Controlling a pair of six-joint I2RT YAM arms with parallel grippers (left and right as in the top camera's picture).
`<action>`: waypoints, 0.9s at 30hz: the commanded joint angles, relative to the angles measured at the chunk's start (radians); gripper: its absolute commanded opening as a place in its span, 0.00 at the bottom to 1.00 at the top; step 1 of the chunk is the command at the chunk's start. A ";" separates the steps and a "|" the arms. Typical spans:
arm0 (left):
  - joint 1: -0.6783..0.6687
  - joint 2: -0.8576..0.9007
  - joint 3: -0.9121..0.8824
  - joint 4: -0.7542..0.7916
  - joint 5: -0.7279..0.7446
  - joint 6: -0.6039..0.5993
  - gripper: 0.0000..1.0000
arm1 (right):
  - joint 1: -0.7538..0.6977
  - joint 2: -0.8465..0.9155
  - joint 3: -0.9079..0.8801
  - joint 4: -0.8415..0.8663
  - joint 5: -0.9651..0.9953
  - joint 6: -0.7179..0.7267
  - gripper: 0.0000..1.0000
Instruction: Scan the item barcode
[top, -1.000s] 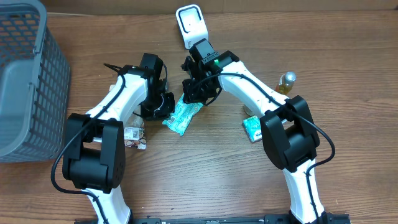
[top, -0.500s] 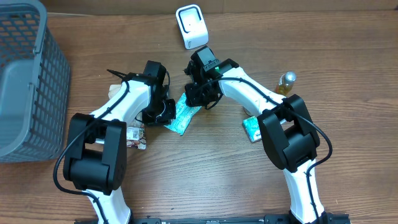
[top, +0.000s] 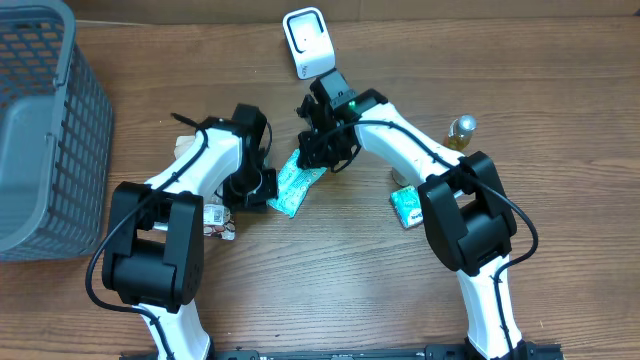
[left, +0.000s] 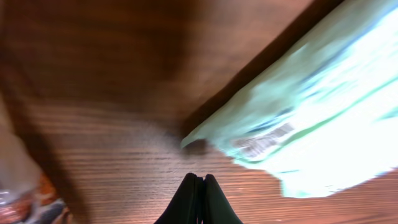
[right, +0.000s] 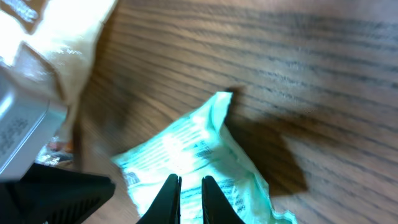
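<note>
Left hand (left: 198, 179) is pressed tight together w/ nothing in it, tip just beside the corner of the green packet (left: 311, 112). Right hand (right: 189, 182) sits over the packet's other end, fingers (right: 171, 194) a thin slit apart, and tbh we can't tell if it's pinching the wrapper or not. The packet lies on the desk (top: 330, 290) between the two hands, roughly mid-desk. From the left wrist cam we see what looks like a barcode strip (left: 264, 140), but it's blurry. The desk is brown wood grain. There's a grey mesh basket (top: 40, 130) at the far left, a white scanner (top: 308, 40) at the back edge, a small bottle (top: 461, 130) and a teal box (top: 407, 207) by the right arm.
</note>
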 joint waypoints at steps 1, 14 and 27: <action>-0.005 -0.042 0.107 -0.005 0.018 0.019 0.04 | -0.019 -0.075 0.064 -0.037 -0.056 -0.011 0.09; -0.006 0.082 0.132 0.058 0.094 0.017 0.04 | 0.003 -0.069 -0.032 -0.134 -0.081 -0.012 0.09; -0.006 0.114 0.130 0.119 0.090 0.016 0.04 | 0.022 -0.069 -0.152 -0.012 -0.071 0.003 0.09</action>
